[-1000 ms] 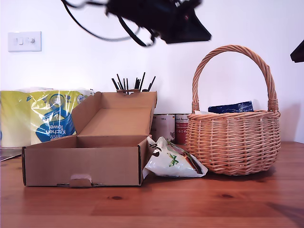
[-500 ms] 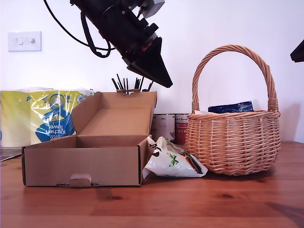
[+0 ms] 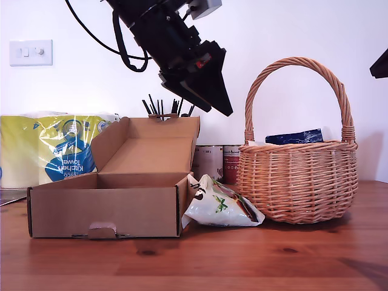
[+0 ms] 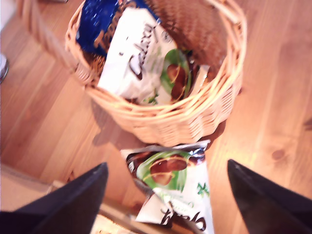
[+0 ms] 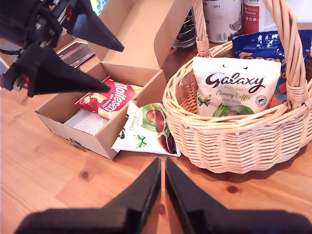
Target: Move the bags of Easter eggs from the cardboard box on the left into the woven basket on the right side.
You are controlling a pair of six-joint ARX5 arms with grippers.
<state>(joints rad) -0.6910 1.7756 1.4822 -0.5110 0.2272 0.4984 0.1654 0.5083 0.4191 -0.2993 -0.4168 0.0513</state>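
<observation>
Galaxy bag (image 3: 221, 205) leans (against box (image 3: 109, 209)).

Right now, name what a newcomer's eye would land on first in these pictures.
The big woven basket at the exterior view's right stands out, with a white Galaxy bag and a blue bag inside. Above and just right of the open cardboard box hangs my first end effector, its jaws wide open. A white-and-green bag lies on the wooden table between box and basket, and a red bag sits in the box.
</observation>
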